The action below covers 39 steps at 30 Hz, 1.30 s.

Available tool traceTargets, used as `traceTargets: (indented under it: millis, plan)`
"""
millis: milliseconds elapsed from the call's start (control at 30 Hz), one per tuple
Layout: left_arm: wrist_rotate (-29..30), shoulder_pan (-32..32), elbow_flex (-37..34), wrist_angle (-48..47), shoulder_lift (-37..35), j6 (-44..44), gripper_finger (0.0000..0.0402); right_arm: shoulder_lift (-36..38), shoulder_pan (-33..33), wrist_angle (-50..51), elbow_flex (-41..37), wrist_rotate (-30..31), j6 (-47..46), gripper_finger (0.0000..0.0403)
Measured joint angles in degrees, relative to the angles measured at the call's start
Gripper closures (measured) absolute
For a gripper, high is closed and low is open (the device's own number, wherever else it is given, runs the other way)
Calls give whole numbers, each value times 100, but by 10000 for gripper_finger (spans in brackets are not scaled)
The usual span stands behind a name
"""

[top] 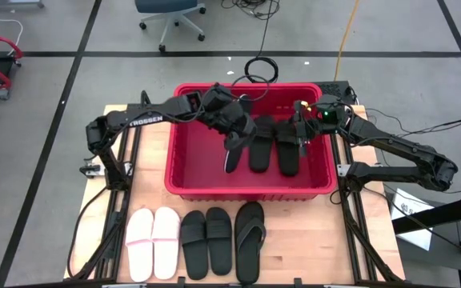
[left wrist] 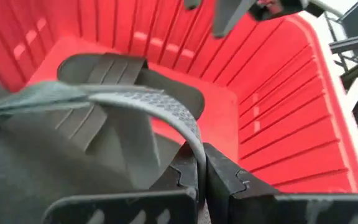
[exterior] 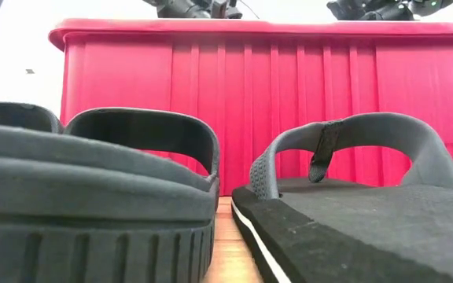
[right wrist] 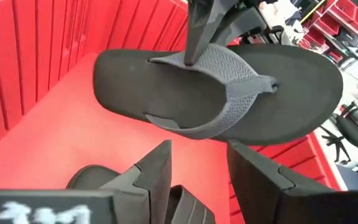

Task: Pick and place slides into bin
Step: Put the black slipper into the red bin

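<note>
Two fingers of your left gripper (left wrist: 201, 180) pinch the grey textured strap of a black thong flip-flop (top: 234, 148), which hangs tilted above the floor of the red bin (top: 184, 182), left of centre. Your right gripper (top: 301, 132) hovers over the bin's right part, fingers partly open and holding nothing. Beneath it you have two black wide-strap slides (top: 274, 148) lying side by side. On the worktop (top: 310, 248) near the bin lie a pale pink pair (top: 153, 242), a black pair (top: 206, 242) and one black thong flip-flop (top: 249, 240).

Wooden table (top: 294, 264), red bin (top: 184, 180), six slides (top: 206, 240)
</note>
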<state>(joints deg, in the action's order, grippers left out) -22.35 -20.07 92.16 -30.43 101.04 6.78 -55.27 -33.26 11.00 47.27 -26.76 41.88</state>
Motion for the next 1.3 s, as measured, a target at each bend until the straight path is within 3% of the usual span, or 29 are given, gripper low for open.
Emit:
traceTargets:
  millis: [333,767,900,1067,1300]
  plan:
    - [617,-97,0,-852,-839,-61,400,0,-2,4,0,-2,-69,262]
    - [379,-198,-173,-1058,-2033,-931,401,0,-2,0,0,-9,-98,260]
    - [-131,-521,-680,-585,-2204,-991,401,0,-2,-4,0,-7,-366,263]
    - [-1450,-937,-1438,968,-2241,-634,401,-2,-2,-7,0,-4,-480,259]
    - [-1908,-1062,-2724,2709,-2139,118,401,-2,-2,-7,-2,-2,-482,259]
